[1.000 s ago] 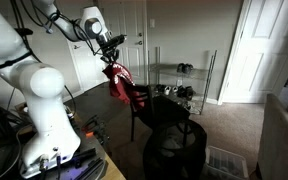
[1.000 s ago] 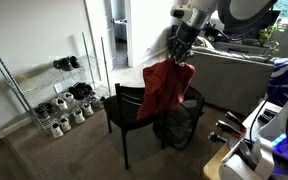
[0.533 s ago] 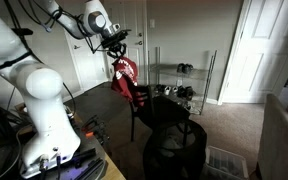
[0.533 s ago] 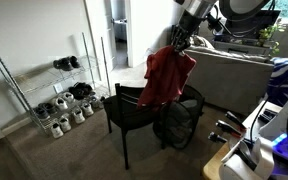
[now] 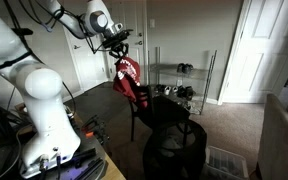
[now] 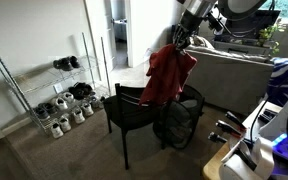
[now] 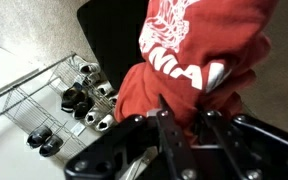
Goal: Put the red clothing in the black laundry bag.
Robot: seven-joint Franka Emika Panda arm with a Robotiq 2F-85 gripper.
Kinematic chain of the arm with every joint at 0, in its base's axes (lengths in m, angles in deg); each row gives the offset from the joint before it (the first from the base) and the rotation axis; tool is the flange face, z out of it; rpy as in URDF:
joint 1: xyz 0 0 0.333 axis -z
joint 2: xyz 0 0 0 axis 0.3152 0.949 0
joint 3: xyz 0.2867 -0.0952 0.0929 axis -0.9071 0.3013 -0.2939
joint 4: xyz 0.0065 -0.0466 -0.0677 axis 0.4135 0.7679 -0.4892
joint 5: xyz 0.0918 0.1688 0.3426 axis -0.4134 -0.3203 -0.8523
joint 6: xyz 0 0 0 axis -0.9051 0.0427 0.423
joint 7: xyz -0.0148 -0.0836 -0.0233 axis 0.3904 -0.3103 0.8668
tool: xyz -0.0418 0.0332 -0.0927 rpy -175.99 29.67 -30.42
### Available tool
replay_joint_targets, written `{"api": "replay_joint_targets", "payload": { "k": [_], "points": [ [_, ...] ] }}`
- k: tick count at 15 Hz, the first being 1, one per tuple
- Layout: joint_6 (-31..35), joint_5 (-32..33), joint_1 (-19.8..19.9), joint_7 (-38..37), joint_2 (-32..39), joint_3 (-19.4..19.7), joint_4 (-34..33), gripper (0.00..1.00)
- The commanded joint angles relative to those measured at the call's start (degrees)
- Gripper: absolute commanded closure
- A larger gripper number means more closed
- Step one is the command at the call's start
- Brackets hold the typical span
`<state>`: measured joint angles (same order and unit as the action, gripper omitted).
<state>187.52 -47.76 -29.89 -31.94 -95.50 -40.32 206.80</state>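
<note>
One gripper (image 7: 187, 113) fills the bottom of the wrist view, its two dark fingers pinched together on a bunched fold of the red clothing (image 7: 194, 50), which has white lettering on it. The grip is near the top of the garment, so the rest hangs below it.

Both exterior views show the gripper (image 5: 117, 46) (image 6: 181, 38) raised high with the red clothing (image 5: 127, 80) (image 6: 166, 75) hanging from it. Below it stands a black chair (image 5: 149, 106) (image 6: 129, 110); the hem is near the chair's back, though whether it touches is too hard to tell.

Just beside the chair sits the black laundry bag (image 5: 174, 150) (image 6: 180, 124), upright with its mouth open upward. The garment looks off to one side of that opening rather than above it, so carrying it across and lowering it probably comes next. More height would likely help the cloth clear the chair.

Farther off, a wire shoe rack (image 6: 64, 100) (image 5: 184, 85) stands against the wall.
</note>
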Motion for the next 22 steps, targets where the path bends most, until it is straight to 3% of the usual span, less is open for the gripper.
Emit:
{"api": "replay_joint_targets", "payload": {
  "k": [1,2,7,14,18,22],
  "points": [
    [-0.2,1.3,-1.5,-1.0,0.1,1.6,-0.1,0.79],
    [-0.5,0.7,-1.4,-2.6,2.5,1.0,-2.5,0.95],
    [-2.9,-4.0,-2.8,-6.1,4.5,3.0,-9.9,0.95],
    [-3.7,-5.1,1.5,-18.4,1.6,4.4,-17.6,0.95],
    [-2.5,-4.8,4.6,-25.4,1.6,5.3,-17.3,0.95],
    [-0.7,-12.1,4.7,-27.8,2.0,8.7,-15.5,0.95]
  ]
}}
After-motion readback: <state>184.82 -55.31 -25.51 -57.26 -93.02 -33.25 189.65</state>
